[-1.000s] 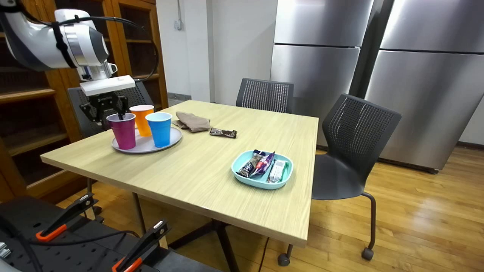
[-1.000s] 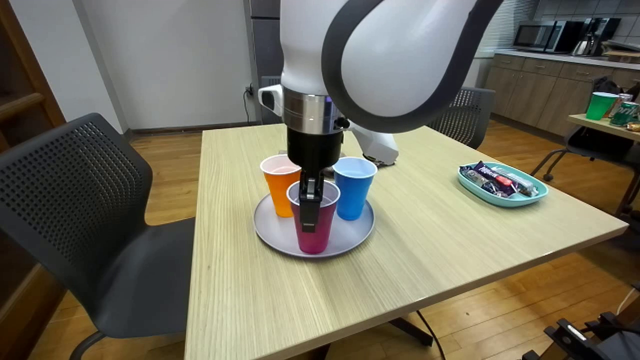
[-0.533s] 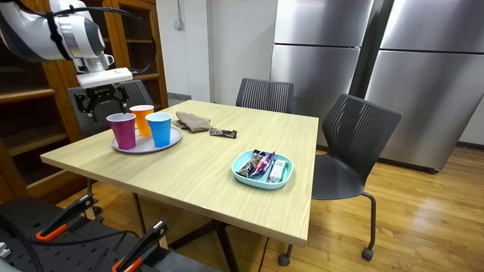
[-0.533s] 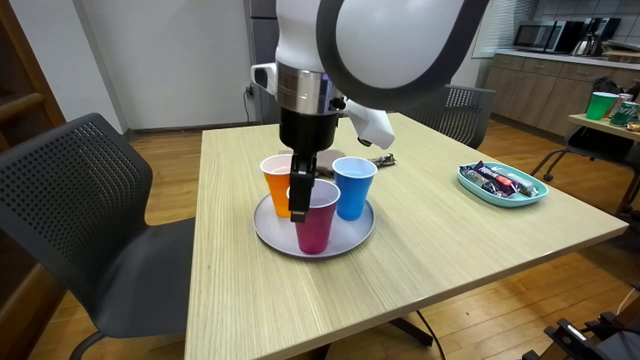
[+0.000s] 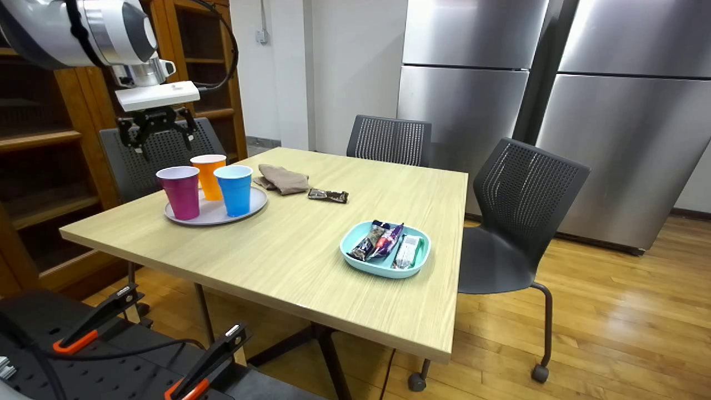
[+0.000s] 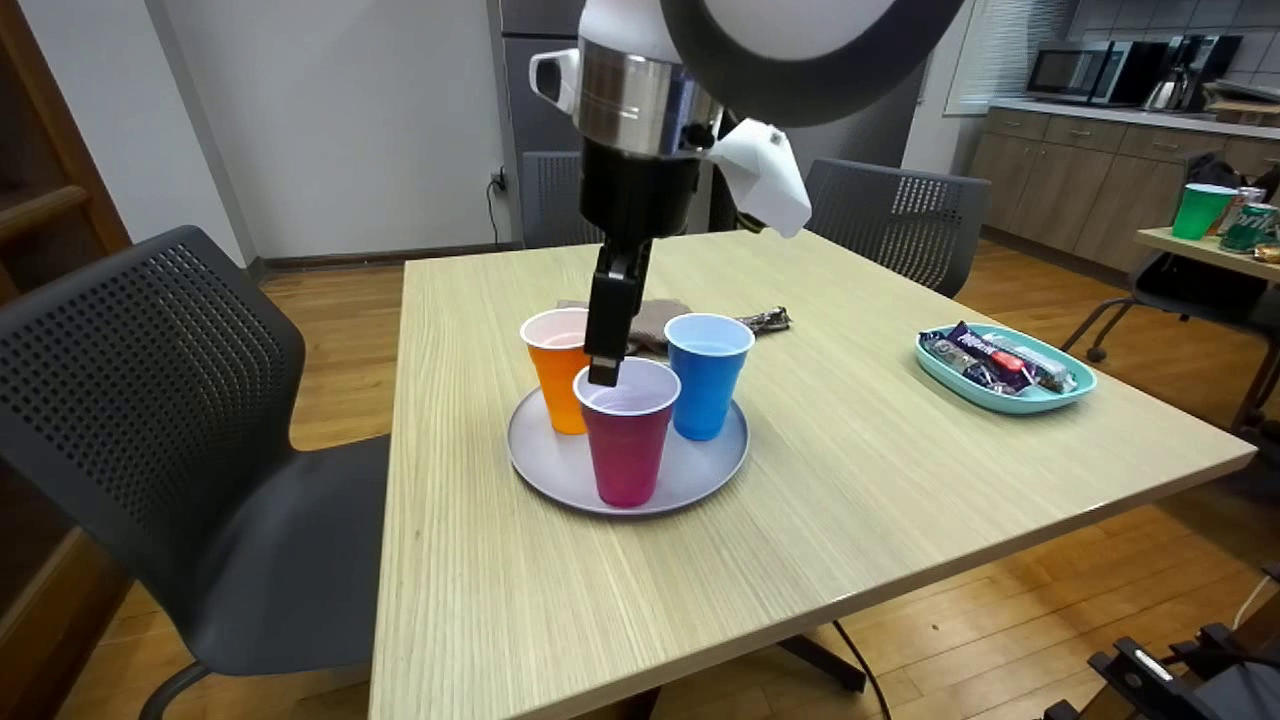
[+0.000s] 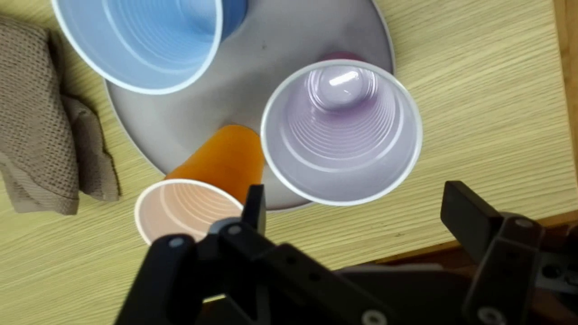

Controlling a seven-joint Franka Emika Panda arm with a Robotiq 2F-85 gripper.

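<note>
My gripper is open and empty, above and beside a purple cup (image 5: 182, 195). Its fingers are apart in the wrist view, the gripper (image 7: 358, 197) showing just below the purple cup's (image 7: 341, 149) rim. In an exterior view the gripper (image 5: 166, 149) hangs above the cups. In an exterior view its near fingertip overlaps the purple cup's rim; I cannot tell contact there. The purple cup, an orange cup (image 6: 560, 385) and a blue cup (image 6: 710, 385) stand upright on a grey plate (image 6: 555, 470). The cup's inside shows no contents in the wrist view.
A brown cloth (image 5: 284, 178) and a dark wrapped bar (image 5: 328, 195) lie behind the plate on the wooden table (image 5: 300, 239). A turquoise tray (image 5: 383, 272) with several wrapped bars sits near another edge. Dark chairs (image 5: 508, 233) stand around the table.
My gripper has risen away from the purple cup; one second ago a finger reached down inside its rim. The cups, plate and other things on the table have not moved.
</note>
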